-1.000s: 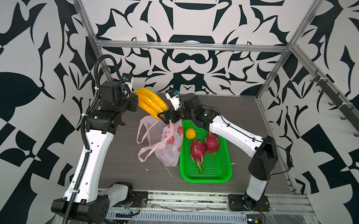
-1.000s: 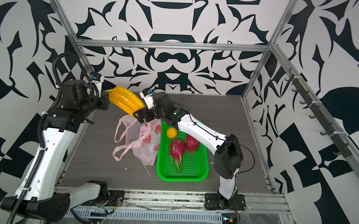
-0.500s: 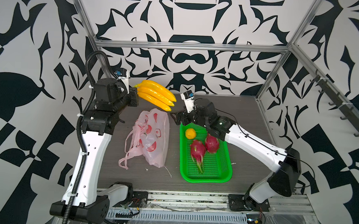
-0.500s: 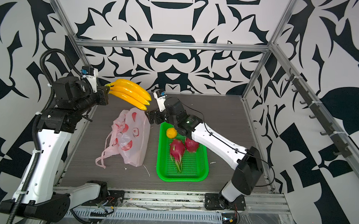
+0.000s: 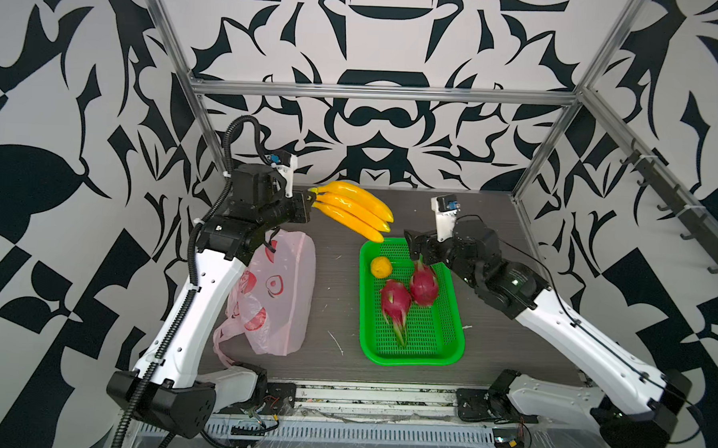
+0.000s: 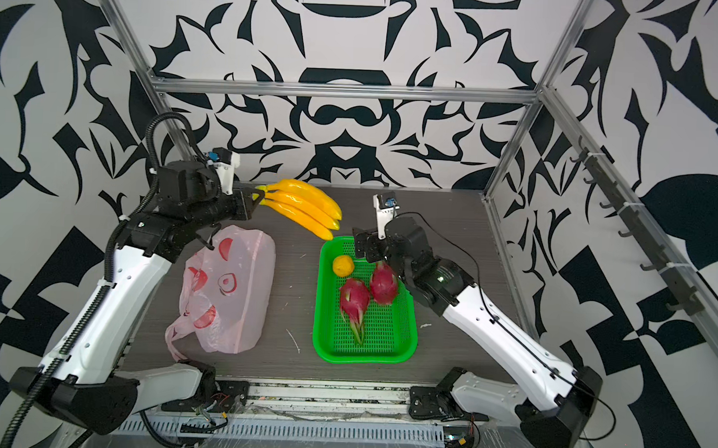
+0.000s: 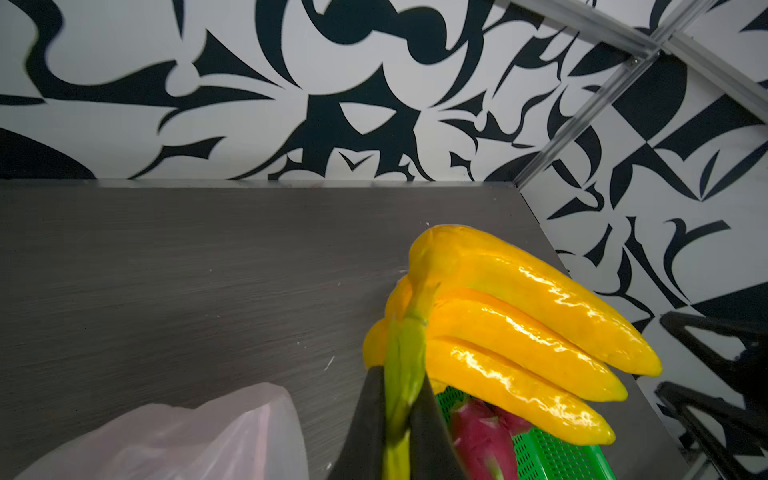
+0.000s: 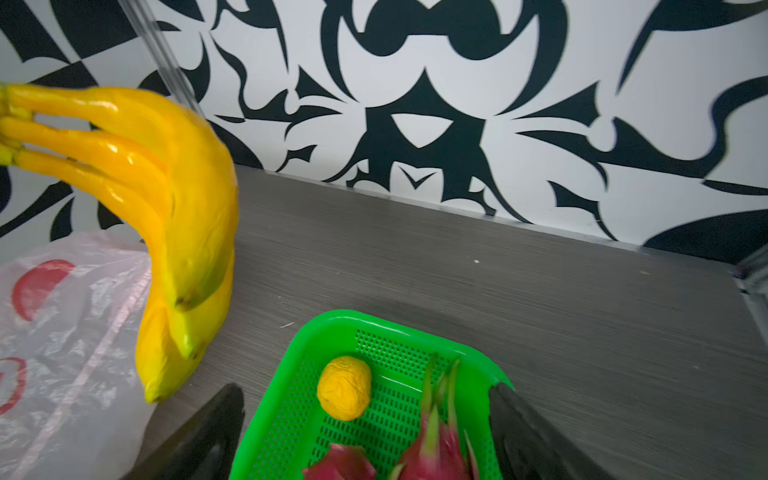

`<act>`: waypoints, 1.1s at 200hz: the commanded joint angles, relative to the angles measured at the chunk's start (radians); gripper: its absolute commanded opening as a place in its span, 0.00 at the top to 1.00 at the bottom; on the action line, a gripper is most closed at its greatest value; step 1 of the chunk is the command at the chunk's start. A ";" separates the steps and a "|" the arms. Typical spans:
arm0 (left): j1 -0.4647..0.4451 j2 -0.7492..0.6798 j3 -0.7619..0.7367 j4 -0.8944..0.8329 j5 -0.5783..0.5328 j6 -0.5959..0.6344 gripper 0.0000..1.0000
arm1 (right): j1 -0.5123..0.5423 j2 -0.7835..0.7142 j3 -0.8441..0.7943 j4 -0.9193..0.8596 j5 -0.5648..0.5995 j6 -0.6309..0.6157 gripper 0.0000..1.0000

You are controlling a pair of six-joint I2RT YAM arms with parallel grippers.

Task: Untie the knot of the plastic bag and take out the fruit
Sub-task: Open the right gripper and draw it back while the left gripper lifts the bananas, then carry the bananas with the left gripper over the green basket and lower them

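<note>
Holding the banana bunch (image 5: 356, 210) by its green stem, the left end effector (image 5: 308, 201) is pinched narrow on it. The bunch hangs in the air at upper centre in both top views, tips toward the green basket (image 5: 411, 359): likely mid-carry, and the stem grip leaves the bananas free to set down. The right end effector (image 5: 414, 246) gapes wide, holding nothing, over the basket's far end, moving away to the right. Two dragon fruits (image 5: 395, 297) and the small round yellow fruit (image 5: 380, 266) lie in the basket, centre right. The plastic bag (image 5: 279, 292) lies slack on the counter (image 5: 337, 299), centre left, handle loop (image 5: 223, 339) loose. No knot visible, and the bag looks emptied.
</note>
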 commanded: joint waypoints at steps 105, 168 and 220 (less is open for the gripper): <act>-0.244 0.182 -0.066 0.086 0.010 -0.116 1.00 | -0.196 -0.122 -0.090 -0.077 0.032 -0.018 0.06; -0.321 0.329 -0.009 0.083 0.032 -0.059 1.00 | -0.290 -0.114 -0.108 -0.061 -0.027 -0.023 0.06; -0.326 0.453 0.055 0.071 0.087 -0.065 1.00 | -0.315 -0.113 -0.117 -0.062 -0.043 -0.034 0.06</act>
